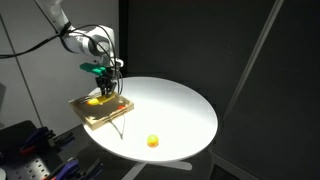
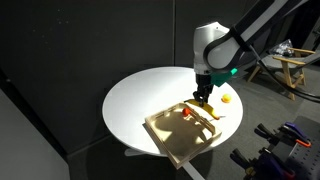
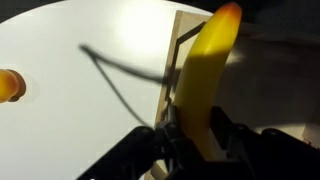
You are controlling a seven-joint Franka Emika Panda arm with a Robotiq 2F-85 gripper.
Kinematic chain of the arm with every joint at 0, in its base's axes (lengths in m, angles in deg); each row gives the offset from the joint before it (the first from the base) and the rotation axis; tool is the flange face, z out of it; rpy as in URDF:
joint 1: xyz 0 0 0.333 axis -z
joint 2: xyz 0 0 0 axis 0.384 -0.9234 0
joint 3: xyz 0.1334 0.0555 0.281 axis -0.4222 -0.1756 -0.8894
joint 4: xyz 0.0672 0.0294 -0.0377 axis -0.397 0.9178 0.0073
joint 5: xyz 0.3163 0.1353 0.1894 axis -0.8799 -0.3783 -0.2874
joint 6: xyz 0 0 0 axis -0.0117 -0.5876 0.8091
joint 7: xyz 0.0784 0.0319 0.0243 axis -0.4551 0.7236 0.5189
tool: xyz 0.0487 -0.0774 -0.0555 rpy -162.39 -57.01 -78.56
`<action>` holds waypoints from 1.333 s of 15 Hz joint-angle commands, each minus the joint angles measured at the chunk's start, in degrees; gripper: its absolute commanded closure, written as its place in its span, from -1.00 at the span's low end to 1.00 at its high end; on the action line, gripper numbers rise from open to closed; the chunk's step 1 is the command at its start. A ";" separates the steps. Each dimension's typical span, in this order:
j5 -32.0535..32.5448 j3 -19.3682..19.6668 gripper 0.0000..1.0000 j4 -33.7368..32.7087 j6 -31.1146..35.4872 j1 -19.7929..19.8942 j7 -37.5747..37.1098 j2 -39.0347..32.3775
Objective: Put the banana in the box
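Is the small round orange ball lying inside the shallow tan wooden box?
No, the small round orange ball sits on the round white table, apart from the tan wooden box.

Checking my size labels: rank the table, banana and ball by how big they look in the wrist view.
1. table, largest.
2. banana, second, though it is nearest the camera, which inflates it.
3. ball, smallest, cut off by the frame edge.

One banana [image 3: 205,85], one box [image 2: 178,146], one ball [image 1: 152,141]

On tbl [image 2: 140,95]: box [image 2: 180,142], banana [image 3: 205,80] in tool [image 3: 195,135] above it; ball [image 1: 152,141] apart.
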State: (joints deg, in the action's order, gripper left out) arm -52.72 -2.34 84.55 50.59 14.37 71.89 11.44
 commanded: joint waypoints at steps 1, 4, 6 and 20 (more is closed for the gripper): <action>0.48 -0.16 0.76 -2.99 -1.86 -1.19 -2.32 -1.87; 0.70 -0.11 0.76 -3.95 -1.83 -2.17 -2.99 -2.79; 0.70 -0.04 0.76 -4.41 -1.84 -2.62 -3.29 -3.30; -0.19 0.50 -1.00 -4.04 -3.17 -3.06 -6.84 -2.29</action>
State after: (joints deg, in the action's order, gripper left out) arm -52.72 -2.27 80.89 49.73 11.62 68.28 7.97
